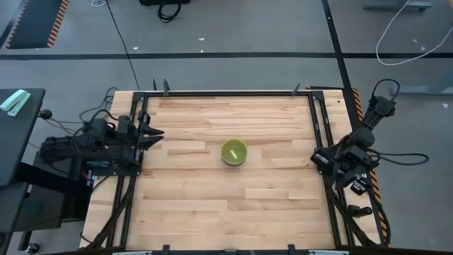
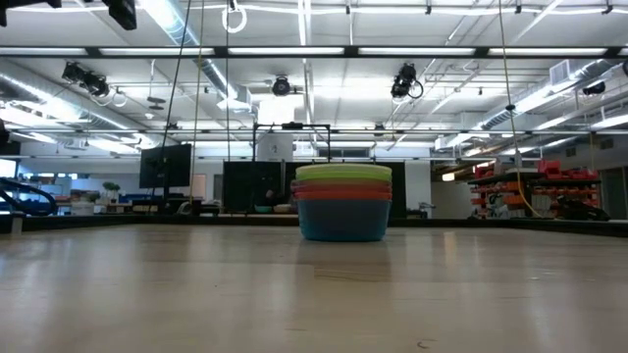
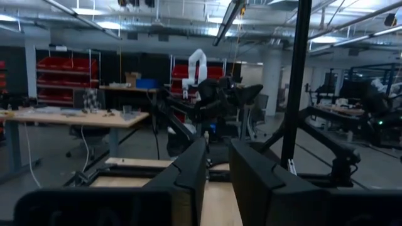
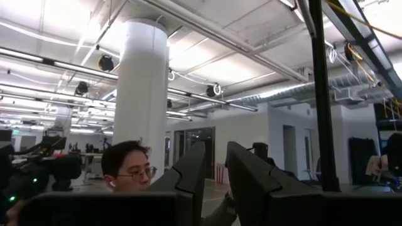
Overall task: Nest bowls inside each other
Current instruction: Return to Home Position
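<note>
The bowls stand nested in one stack point(image 1: 234, 152) at the middle of the table, the bottom bowl resting on the wood. In the low view the stack point(image 2: 343, 201) shows a green bowl on top, orange and pink rims below it and a blue bowl at the bottom; I cannot make out a purple one. My left gripper point(image 1: 154, 133) waits at the table's left edge, far from the stack, fingers close together point(image 3: 218, 163). My right gripper point(image 1: 316, 157) waits at the right edge, slightly open point(image 4: 217, 169). Neither holds anything.
A black metal frame point(image 1: 233, 93) runs around the wooden table point(image 1: 212, 205). Bare wood lies on all sides of the stack. A person's head point(image 4: 129, 166) shows in the right wrist view, beyond the table's front side.
</note>
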